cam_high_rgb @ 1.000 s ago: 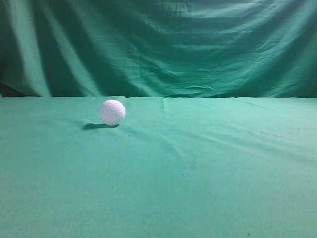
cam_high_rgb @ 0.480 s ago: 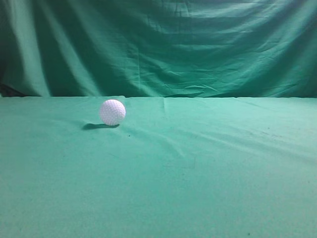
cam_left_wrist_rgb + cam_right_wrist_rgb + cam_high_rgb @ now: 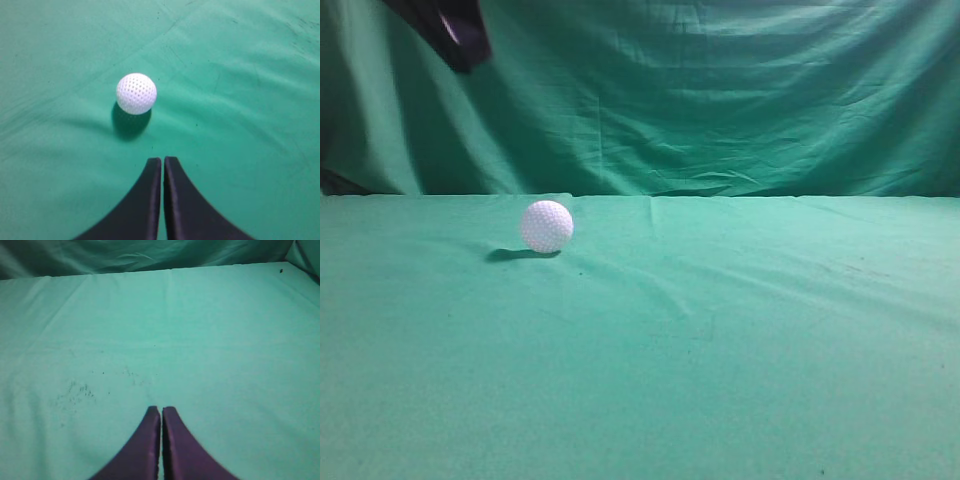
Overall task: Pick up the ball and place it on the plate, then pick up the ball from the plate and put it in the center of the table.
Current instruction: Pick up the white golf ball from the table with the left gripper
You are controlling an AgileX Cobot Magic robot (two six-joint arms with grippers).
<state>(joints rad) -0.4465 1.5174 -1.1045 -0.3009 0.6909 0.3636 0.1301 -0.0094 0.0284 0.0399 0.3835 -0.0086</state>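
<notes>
A white dimpled ball [image 3: 547, 226] rests on the green table cloth, left of centre near the back; it also shows in the left wrist view [image 3: 136, 93]. My left gripper [image 3: 163, 160] is shut and empty, high above the cloth with the ball just ahead of its tips; its dark tip [image 3: 455, 30] shows at the top left of the exterior view. My right gripper [image 3: 161, 410] is shut and empty over bare cloth. No plate is in view.
A green cloth [image 3: 720, 330] covers the whole table and a green curtain [image 3: 720, 90] hangs behind it. The table's back edge [image 3: 170, 270] shows in the right wrist view. Faint dark specks [image 3: 75, 392] mark the cloth.
The left gripper's dark tip has come into the top left of the exterior view. The ball has not moved.
</notes>
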